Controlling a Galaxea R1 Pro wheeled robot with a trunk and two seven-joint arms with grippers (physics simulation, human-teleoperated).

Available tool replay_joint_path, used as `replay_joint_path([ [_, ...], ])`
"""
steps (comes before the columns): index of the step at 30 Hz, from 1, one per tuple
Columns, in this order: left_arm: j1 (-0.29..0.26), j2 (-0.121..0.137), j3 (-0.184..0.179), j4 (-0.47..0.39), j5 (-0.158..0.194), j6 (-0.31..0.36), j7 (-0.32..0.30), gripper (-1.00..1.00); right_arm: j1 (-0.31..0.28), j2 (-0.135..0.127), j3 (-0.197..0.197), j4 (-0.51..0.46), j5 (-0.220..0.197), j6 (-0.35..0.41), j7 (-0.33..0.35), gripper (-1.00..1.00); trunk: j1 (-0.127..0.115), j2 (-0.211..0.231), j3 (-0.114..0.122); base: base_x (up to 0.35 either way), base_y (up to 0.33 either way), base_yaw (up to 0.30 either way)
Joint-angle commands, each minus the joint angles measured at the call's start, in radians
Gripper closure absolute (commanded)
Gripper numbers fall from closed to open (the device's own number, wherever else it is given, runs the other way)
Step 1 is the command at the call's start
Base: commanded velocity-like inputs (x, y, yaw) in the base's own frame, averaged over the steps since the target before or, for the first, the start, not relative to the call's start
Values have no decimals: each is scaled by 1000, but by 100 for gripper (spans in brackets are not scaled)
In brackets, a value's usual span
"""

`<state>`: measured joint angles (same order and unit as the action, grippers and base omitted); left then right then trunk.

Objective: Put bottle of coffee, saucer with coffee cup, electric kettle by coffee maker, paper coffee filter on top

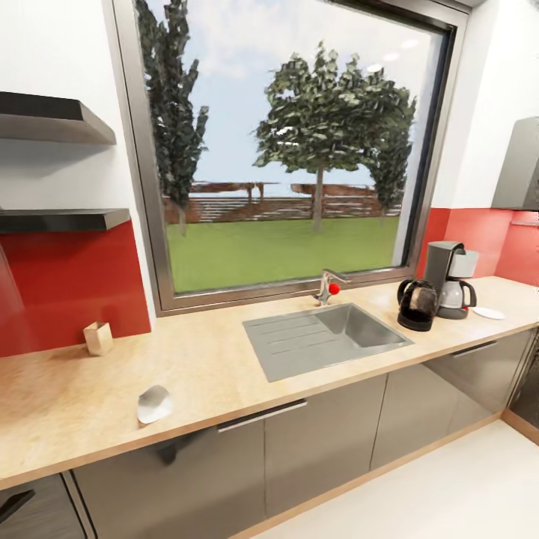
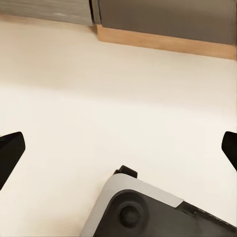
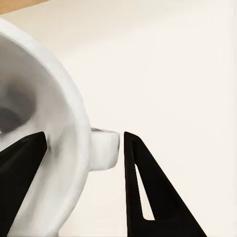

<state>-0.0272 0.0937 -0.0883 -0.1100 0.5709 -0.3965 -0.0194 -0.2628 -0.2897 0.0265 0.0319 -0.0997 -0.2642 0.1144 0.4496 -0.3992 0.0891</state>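
Right gripper has its jaws closed on the coffee cup: one finger inside the bowl, the other outside by the small handle, so you grip the wall and the cup stays carried over the pale floor. Left gripper has jaws spread wide, nothing between them, pointing down at floor and the robot base.

In the head view the coffee maker stands at the far right end of the worktop, against the red backsplash. The electric kettle sits just beside it, sink side. The saucer lies on its other side, close by, bare — likely the cup's target. A white folded thing near the front edge is probably the paper coffee filter, well apart from the machine. A small beige box stands near the wall. Black shelves at left; can't see the bottle.
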Motion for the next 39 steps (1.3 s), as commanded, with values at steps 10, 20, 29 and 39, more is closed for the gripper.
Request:
replay_joint_path([
  [10, 0, 1, -8, 1, 11, -4, -2, -100, -1, 0, 3, 3, -12, -6, 10, 100, 0, -1, 0, 36, -292, 0],
  [20, 0, 1, -8, 1, 12, -4, -2, -100, -1, 0, 3, 3, -12, -6, 10, 100, 0, -1, 0, 92, -292, 228],
  [29, 0, 1, -8, 1, 13, -4, -2, -100, -1, 0, 3, 3, -13, -6, 10, 100, 0, -1, 0, 98, -292, 157],
  [39, 0, 0, -8, 2, 13, -4, -2, -100, -1, 0, 3, 3, -13, -6, 10, 100, 0, -1, 0, 99, -293, 4],
])
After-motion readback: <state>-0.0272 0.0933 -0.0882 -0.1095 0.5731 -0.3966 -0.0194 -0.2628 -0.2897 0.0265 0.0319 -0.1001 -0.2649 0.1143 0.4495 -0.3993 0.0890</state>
